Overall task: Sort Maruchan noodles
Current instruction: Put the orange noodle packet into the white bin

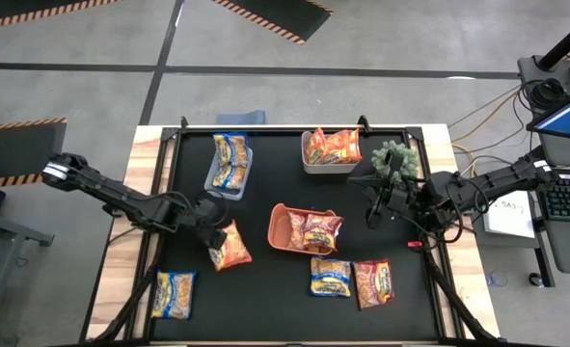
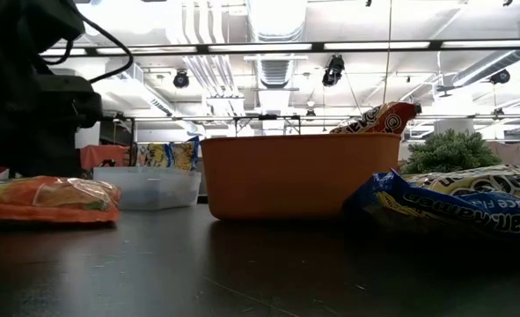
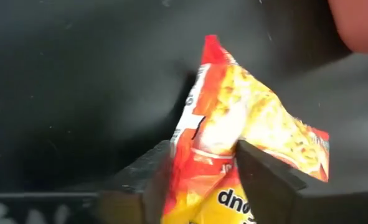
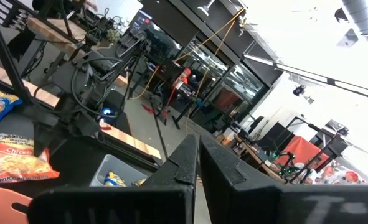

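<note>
- The left hand (image 1: 210, 229) sits low over the dark table (image 1: 265, 299), its fingers (image 3: 268, 177) closed on either side of an orange noodle packet (image 1: 230, 245).
- The packet's long axis runs away from the hand; the orange bin (image 1: 286, 228) lies just beside it, farther from this arm.
- The packet is flat, shiny, crinkled plastic.
- The right hand (image 1: 371, 214), fingers shut and empty, waits near the potted plant (image 1: 393, 159).

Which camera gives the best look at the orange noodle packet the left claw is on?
The left wrist view: the orange packet fills it, between the left claw fingers. The high view shows it small beside the orange bin; the low view shows it edge-on; the right wrist view shows it small and far off.
</note>
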Robot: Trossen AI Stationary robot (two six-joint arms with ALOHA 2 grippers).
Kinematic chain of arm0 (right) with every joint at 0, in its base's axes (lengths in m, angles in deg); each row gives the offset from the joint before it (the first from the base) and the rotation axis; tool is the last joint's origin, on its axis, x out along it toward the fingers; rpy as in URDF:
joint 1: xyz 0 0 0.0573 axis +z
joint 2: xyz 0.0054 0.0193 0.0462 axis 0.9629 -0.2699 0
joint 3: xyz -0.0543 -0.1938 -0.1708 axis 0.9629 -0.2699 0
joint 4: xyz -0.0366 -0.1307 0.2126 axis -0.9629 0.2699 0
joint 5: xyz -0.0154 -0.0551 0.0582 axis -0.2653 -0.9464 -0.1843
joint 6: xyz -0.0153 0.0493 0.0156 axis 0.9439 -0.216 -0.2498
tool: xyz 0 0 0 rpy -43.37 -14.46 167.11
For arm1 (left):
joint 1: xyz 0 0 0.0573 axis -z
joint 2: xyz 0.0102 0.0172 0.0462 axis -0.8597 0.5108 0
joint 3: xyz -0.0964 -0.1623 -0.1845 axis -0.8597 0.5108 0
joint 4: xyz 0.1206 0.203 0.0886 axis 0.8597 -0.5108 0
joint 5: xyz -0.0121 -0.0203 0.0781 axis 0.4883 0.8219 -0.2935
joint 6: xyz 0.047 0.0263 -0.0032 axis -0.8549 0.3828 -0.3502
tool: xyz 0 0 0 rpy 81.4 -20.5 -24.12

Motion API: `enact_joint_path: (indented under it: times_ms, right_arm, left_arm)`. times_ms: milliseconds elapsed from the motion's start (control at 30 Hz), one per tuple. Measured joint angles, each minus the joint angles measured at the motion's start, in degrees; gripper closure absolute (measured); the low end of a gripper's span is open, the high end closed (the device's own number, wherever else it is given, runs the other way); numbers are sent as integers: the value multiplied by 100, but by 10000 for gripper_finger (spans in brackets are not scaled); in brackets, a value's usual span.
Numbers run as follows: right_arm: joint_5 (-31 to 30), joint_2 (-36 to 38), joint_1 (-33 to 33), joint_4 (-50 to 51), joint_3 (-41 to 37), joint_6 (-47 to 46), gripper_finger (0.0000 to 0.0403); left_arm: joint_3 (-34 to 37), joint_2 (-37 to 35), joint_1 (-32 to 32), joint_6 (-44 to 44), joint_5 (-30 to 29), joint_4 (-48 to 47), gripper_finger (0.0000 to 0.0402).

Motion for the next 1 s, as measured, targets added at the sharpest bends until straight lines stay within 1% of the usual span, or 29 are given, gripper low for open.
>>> enact_joint_path:
  times_ms: [300, 333, 400, 533, 600, 700, 767, 867, 1000]
  right_arm:
    - [0, 0, 1, -2, 0, -48, 394]
    - [0, 0, 0, -2, 0, -48, 394]
    - [0, 0, 1, -2, 0, -57, 394]
    - [0, 0, 2, 28, 0, -119, 394]
    - [0, 0, 2, 35, -2, -239, 394]
    - [-1, -5, 1, 157, 36, -568, 394]
    - [0, -124, 0, 306, 180, -860, 394]
    - [0, -441, -44, 444, 410, -1215, 394]
    - [6, -1141, -220, 494, 800, -1648, 394]
  left_arm:
    - [-505, 9, 1, -414, 1, -641, 384]
    - [-562, 9, 1, -473, -34, -694, 392]
    - [-668, 9, 1, -666, -139, -712, 394]
    - [-881, 9, 1, -1088, -135, -817, 394]
    - [-1003, 9, 9, -1221, 44, -1040, 399]
    - [-1092, 9, 127, -1627, 516, -1117, 400]
    - [-1087, 14, 311, -1753, 712, -1119, 401]
    - [-968, 76, 701, -1687, 908, -1125, 401]
    - [-763, 235, 1254, -1251, 826, -1104, 401]
